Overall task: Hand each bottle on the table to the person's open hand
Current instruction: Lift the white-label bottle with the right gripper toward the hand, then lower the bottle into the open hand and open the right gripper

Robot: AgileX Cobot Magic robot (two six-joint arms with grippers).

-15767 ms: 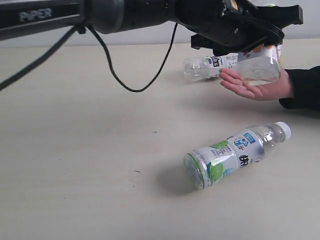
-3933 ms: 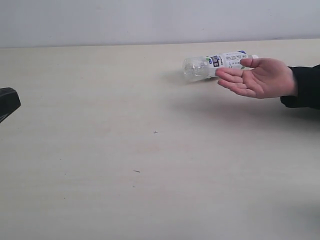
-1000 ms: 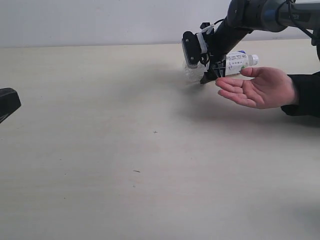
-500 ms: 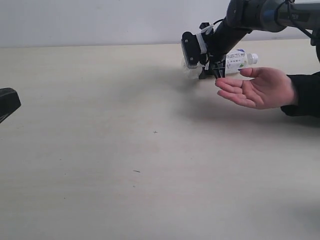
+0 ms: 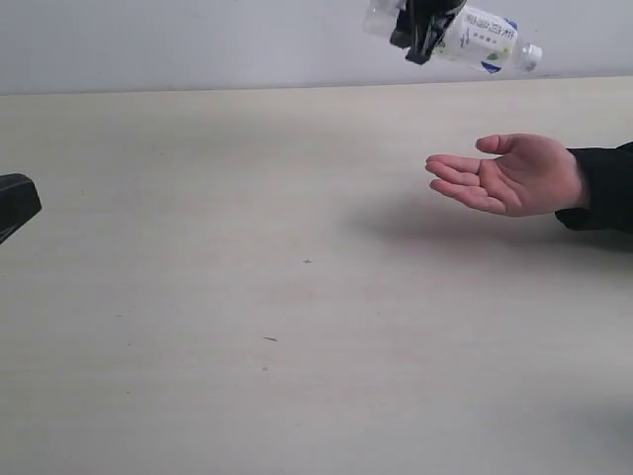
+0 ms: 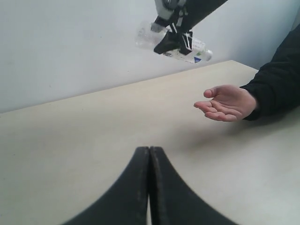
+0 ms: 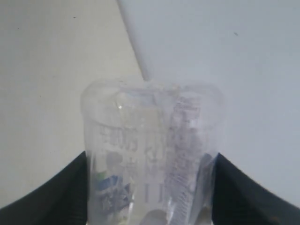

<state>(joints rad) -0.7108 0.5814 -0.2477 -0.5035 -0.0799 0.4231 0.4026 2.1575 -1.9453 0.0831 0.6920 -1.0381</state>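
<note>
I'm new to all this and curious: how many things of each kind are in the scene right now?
Plastic bottle: 1, gripped in the air
Grippers: 2, left gripper and right gripper
Open hand: 1
Table: 1
Total: 5

L gripper (image 6: 149, 151): two smooth black fingers (image 6: 133, 187), wide at the base, thin at the tips. R gripper (image 5: 413, 40): black too, w/ small white & grey bits higher up.
</note>
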